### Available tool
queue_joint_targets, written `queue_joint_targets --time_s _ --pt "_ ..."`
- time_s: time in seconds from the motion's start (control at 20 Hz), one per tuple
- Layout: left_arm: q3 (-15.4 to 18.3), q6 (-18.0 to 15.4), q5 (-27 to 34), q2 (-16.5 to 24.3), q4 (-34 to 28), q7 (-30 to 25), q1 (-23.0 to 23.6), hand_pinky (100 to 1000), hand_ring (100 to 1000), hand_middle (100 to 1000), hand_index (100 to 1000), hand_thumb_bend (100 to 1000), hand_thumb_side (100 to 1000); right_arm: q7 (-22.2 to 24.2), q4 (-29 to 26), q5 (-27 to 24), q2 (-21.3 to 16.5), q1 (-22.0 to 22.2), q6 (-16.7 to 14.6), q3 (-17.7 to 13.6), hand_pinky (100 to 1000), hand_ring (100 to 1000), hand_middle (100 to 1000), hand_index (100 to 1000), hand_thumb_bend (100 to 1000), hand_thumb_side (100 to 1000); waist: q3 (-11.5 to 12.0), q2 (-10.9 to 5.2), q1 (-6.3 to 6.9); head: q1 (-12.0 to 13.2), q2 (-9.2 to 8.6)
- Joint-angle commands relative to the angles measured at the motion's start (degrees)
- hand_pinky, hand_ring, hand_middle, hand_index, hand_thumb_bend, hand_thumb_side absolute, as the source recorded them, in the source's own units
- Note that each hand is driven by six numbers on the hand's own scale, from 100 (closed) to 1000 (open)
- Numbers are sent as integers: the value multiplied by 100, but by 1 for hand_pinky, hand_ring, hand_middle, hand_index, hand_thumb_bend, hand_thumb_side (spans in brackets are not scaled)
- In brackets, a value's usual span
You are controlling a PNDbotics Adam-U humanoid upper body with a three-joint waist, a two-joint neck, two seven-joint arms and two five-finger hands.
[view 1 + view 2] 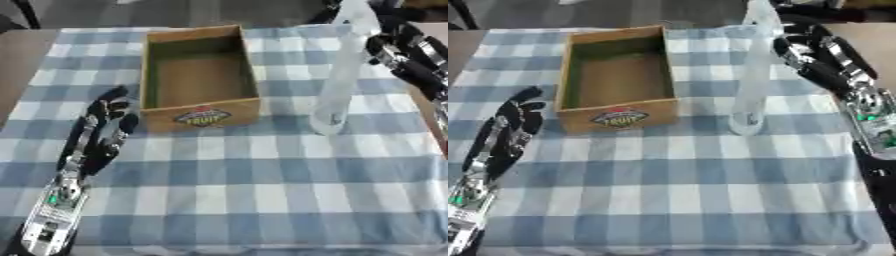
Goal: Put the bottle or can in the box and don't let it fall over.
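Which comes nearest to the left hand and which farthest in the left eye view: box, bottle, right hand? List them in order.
From the left hand, resting open at the lower left:
1. Box, just to its right, mid-table.
2. Bottle, clear, standing right of the box.
3. Right hand, upper right, beside the bottle's upper part.

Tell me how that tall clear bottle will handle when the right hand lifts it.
The bottle is tall and narrow on a small base, so it probably tips easily. It looks clear and empty, likely light. Its smooth wall may slip in the right hand. The box is shallow, so it could topple there too.
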Motion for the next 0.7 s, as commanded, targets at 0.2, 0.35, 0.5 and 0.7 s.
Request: queue_joint_targets --time_s 0.2,0.35,0.5,0.7 --pt "-18 -16 25 34 -123 -25 -78 838 830 864 943 595 867 24 -68 56 -44 -155 -54 1 686 917 884 1000 382 648 22 -88 1 -19 6" --pt "-7 -13 23 38 -122 -18 -74 838 830 863 943 594 868 54 -164 68 -75 -89 -69 18 689 918 885 1000 353 625 9 -95 -8 -10 3" --pt "-2 -11 18 41 -116 -14 -63 838 830 863 943 593 868 94 -318 57 -105 14 -90 37 691 919 885 1000 357 626 -18 -100 -19 13 9" --pt "0 -14 12 41 -108 -16 -60 838 830 863 944 592 869 126 -547 56 -125 103 -103 82 694 919 886 1000 363 632 -47 -107 -22 30 14"
